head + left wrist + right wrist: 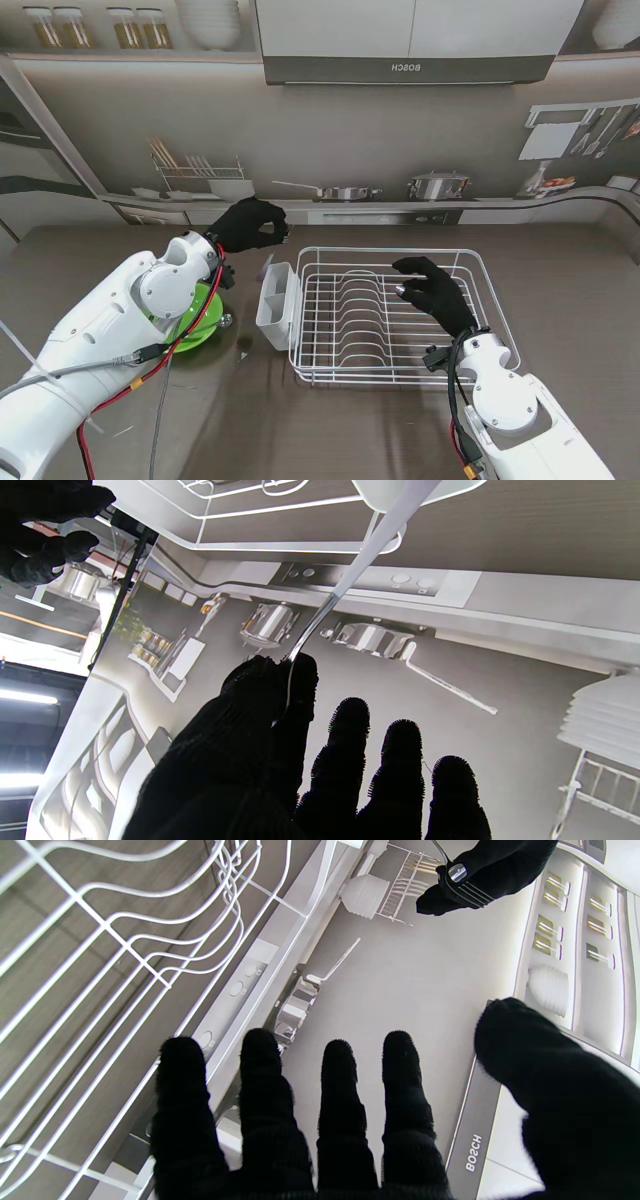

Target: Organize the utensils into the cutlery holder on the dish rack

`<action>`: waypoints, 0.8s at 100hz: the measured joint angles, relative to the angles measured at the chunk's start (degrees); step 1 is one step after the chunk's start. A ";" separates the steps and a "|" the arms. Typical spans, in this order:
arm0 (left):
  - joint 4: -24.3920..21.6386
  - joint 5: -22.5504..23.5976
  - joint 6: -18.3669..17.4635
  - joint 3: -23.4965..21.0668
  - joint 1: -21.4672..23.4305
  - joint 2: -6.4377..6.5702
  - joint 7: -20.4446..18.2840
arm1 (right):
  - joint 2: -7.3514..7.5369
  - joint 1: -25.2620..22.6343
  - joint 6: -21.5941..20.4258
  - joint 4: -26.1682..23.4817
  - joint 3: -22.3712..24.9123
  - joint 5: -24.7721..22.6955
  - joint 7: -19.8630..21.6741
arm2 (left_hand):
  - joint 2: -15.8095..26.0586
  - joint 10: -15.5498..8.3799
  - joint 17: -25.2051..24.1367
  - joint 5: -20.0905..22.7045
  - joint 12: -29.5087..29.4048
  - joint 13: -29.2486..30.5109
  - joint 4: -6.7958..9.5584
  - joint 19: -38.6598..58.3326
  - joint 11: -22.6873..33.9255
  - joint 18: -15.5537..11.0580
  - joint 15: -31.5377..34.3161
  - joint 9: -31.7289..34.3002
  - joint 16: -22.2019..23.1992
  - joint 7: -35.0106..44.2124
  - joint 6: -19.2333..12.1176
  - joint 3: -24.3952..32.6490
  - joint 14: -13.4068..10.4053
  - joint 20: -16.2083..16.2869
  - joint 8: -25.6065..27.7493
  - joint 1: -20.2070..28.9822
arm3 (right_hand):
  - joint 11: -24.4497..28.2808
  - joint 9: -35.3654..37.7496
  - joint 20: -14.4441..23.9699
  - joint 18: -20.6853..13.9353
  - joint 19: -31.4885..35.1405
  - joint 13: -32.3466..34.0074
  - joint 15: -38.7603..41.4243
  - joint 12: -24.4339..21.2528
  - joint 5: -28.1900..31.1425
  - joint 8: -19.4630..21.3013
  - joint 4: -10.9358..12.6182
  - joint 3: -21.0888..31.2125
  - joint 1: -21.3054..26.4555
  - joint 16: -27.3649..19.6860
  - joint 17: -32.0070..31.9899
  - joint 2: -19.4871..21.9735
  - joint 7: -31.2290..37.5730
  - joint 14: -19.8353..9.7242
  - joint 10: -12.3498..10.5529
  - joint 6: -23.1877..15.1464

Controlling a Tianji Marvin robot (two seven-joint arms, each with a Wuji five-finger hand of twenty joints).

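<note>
My left hand (250, 225) is shut on a fork and held up just beyond the white cutlery holder (277, 305), which hangs on the left end of the white wire dish rack (400, 372). The fork's white handle (267, 263) points down towards the holder. In the left wrist view, thumb and index finger pinch the metal neck, and the fork's handle (380, 530) reaches to the holder's rim (385, 495). The fork's tines (472, 892) stick out of my left hand (490, 865). My right hand (435, 290) hovers open over the rack, fingers (340, 1100) spread, holding nothing.
A green plate (205, 318) lies on the table left of the holder, partly hidden under my left arm. A small metal thing (227, 320) shows at its edge. Red and grey cables (150, 385) hang from the left arm. The backdrop is a printed kitchen wall.
</note>
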 measured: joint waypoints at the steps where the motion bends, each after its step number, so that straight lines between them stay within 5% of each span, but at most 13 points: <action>1: 0.00 -0.05 0.00 0.00 0.00 -0.01 0.01 | 0.00 0.00 0.00 0.00 0.00 0.00 0.00 | 0.00 0.00 0.00 0.00 0.00 0.00 0.00 0.00 -0.01 0.00 0.00 0.00 0.00 0.00 0.00 0.00 0.00 0.00 0.00 0.00 | 0.00 0.00 0.00 0.00 0.00 0.00 0.00 0.00 0.00 0.00 0.00 0.00 0.00 0.00 0.00 0.00 0.00 0.00 0.00 0.00; 80: 4.14 -2.37 0.39 3.86 -1.48 -1.17 1.51 | -0.02 -0.02 -0.01 -0.03 0.14 0.21 0.00 | -0.05 0.10 -0.57 1.42 0.00 -0.02 0.00 0.00 -0.28 0.00 0.01 0.00 0.00 -0.93 0.41 0.00 0.10 0.07 -1.48 0.05 | 0.00 0.00 0.03 0.00 -0.28 0.00 0.00 0.00 0.00 0.00 0.00 0.00 0.00 0.00 0.01 0.00 0.00 0.00 0.01 0.00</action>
